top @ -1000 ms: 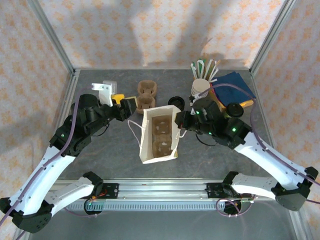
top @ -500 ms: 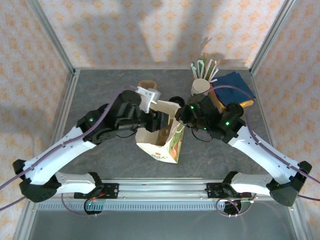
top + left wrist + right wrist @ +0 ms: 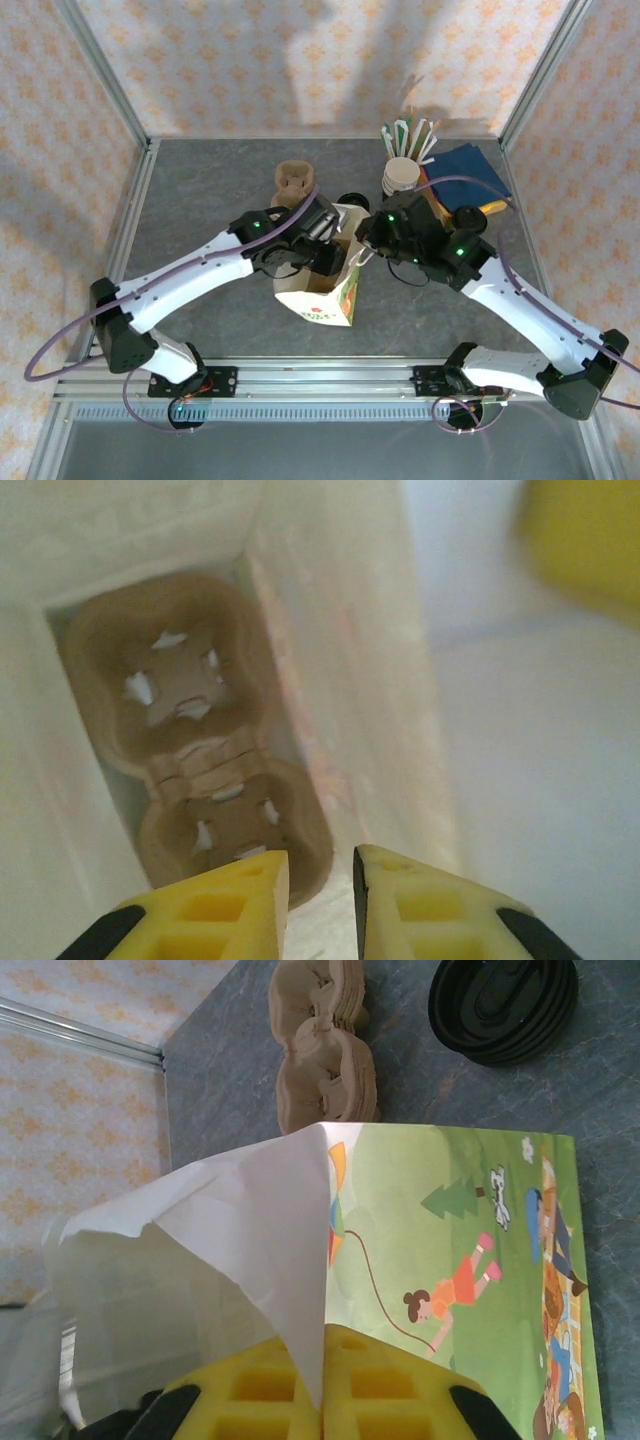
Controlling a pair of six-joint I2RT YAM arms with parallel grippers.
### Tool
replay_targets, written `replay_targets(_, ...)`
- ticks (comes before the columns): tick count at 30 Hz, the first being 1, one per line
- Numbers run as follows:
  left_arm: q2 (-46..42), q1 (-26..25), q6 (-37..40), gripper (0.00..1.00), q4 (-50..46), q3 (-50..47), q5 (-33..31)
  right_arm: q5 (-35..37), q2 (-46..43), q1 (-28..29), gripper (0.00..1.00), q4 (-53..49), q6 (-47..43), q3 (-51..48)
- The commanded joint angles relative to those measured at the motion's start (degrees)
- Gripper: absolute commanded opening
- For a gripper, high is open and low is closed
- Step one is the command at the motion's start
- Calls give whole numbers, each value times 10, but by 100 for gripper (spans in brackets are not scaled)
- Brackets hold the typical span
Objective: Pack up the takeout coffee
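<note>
The white paper bag (image 3: 330, 292) with a printed picture stands tilted at the table's middle. My right gripper (image 3: 323, 1385) is shut on the bag's upper edge (image 3: 270, 1250) and holds it up; it sits at the bag's right side (image 3: 362, 238). My left gripper (image 3: 322, 880) reaches into the bag's mouth (image 3: 322, 252), open by a narrow gap with nothing between its fingers. A brown pulp carrier (image 3: 190, 730) lies on the bag's bottom. A small dark cup with a black lid, the takeout coffee (image 3: 467, 217), stands behind my right arm, partly hidden.
A stack of brown carriers (image 3: 292, 180) and black lids (image 3: 350, 200) lie behind the bag. A nested stack of cream cups (image 3: 402, 175), straws (image 3: 410, 135) and blue napkins (image 3: 470, 168) fill the back right. Metal frame posts border the table.
The bag went from standing upright to standing tilted, lifted by my right gripper. My left arm swung right and its gripper entered the bag's mouth.
</note>
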Motion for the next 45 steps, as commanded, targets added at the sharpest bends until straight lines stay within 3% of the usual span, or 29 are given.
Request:
replay_targets(1, 25, 3, 11, 23, -32, 4, 9, 7, -22, -5, 6, 21, 10, -21)
replay_targets(18, 131, 0, 22, 18, -46, 12, 19, -3, -37, -18, 4, 43, 9, -51)
replay_targets(29, 145, 31, 5, 17, -43, 10, 4, -12, -49, -19, 3, 44, 7, -55)
replay_targets(45, 189, 13, 7, 16, 2, -22, 60, -10, -60, -20, 1, 56, 9, -61)
